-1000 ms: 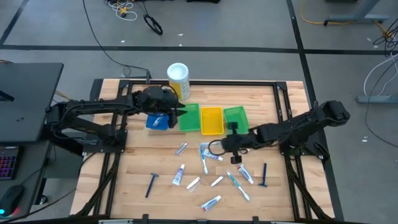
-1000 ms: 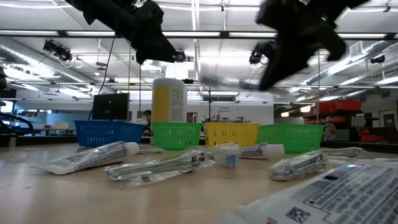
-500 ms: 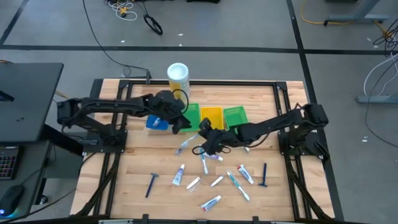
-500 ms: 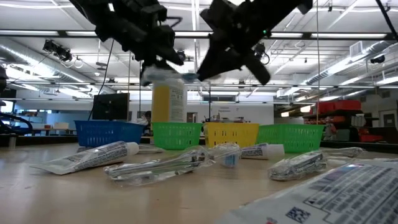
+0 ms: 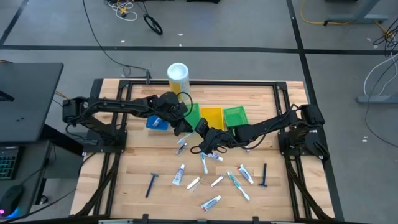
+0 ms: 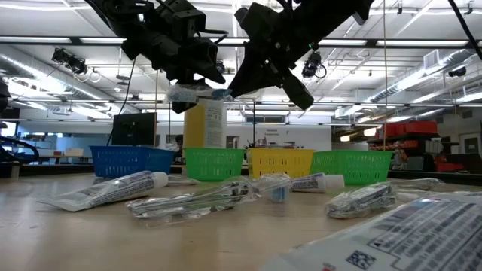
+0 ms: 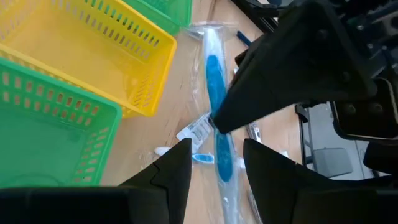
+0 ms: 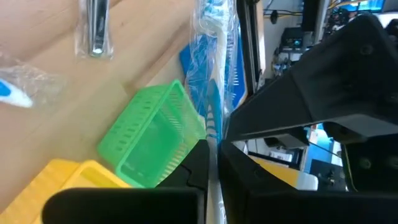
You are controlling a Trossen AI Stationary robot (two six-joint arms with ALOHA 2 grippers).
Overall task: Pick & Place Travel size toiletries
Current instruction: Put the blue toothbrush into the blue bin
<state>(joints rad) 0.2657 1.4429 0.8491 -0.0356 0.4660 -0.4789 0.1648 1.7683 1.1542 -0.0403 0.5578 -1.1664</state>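
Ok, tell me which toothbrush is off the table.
The wrapped blue toothbrush pinched in the right gripper, up in the air and passing through the open left gripper. The other toothbrushes lie flat on the table.

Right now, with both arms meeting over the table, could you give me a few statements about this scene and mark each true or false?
1. The right claw is shut on a wrapped toothbrush. True.
2. The left claw is clamped tight on that toothbrush. False: its fingers stand open on either side of it.
3. The white-and-yellow canister lies on its side. False: it stands upright at the table's back edge.
4. The yellow bin sits between two green bins. True.
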